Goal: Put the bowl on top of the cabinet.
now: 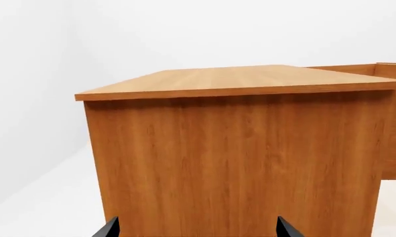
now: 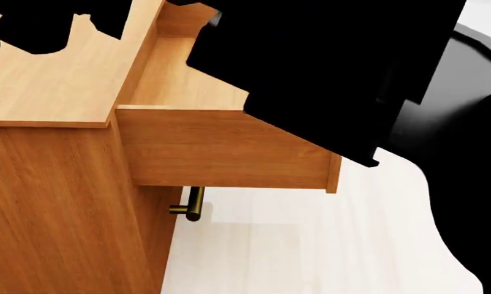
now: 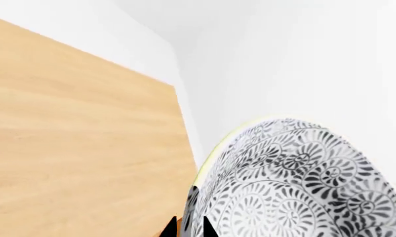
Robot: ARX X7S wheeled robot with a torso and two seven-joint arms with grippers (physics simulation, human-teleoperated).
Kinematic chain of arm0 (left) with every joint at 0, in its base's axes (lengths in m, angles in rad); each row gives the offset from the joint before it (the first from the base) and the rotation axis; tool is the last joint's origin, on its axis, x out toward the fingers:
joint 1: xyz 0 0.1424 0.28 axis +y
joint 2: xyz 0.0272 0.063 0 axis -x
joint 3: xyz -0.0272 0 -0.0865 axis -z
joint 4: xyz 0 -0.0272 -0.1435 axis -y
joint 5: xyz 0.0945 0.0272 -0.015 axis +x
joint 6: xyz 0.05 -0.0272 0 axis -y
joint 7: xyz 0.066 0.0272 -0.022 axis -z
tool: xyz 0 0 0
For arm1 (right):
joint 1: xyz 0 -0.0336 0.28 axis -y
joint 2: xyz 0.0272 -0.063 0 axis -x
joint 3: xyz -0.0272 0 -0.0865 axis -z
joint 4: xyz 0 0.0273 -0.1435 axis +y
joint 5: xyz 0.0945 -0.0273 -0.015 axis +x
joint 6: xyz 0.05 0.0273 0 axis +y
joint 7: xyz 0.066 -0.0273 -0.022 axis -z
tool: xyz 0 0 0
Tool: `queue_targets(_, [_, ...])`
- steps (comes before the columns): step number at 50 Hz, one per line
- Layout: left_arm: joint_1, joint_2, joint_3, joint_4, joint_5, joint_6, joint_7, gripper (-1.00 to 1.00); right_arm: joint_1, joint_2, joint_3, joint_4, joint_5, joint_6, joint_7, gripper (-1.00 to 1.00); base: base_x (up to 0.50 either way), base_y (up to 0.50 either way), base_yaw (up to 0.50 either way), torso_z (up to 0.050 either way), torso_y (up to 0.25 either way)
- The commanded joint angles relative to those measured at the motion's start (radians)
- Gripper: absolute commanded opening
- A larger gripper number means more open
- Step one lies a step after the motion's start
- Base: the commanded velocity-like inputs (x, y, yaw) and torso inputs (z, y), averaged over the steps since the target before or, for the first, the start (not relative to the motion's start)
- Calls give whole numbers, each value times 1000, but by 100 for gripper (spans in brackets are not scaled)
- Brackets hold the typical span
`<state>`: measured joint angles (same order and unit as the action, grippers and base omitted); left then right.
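Note:
The bowl, white with a dense dark floral pattern and a pale greenish rim, fills the right wrist view. My right gripper is shut on its rim, one fingertip on each side of the wall. The cabinet is orange-brown wood with a flat top. My left gripper is open, facing the cabinet's side panel just below the top, with nothing between its fingers. In the head view the bowl is hidden behind my black right arm.
An open drawer juts out from the cabinet below its top, with a brass bar handle under it. Pale wooden floor lies in front. White walls stand behind. My left arm hangs in front of the cabinet's side panel.

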<state>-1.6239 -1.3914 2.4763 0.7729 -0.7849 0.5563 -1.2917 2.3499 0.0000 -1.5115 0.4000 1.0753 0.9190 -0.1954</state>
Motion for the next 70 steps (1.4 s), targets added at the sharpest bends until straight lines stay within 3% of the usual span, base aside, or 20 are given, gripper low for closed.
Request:
queue_targets(1, [8,-11,-3,0,8,4,1,100,6,0,14,-39,-30,-8,-2,-100,0,0,0,0,0])
queue_targets(19, [21,-24,-8,-2,15,10,3,100,6,0,22,-70,35,-50,2,-100,0,0,0,0,1])
queue_targets(35, [38,-27,-11,-11,21,24,3,100,6,0,170,43,476,-143,75,-100,0,0,0,0,0])
queue_targets(49, [44,-29,-17,-17,16,29,11,100,6,0,126,29,485,-182,64,-100,0,0,0,0,1])
queue_targets(63, [59,-34,-16,-40,4,49,33,100,6,0,-39,30,545,-341,6,-100,0,0,0,1,0])
queue_targets(70, [59,-28,-22,-57,-11,64,57,100,-51,0,-59,57,477,-355,-24,-100,0,0,0,0,1])
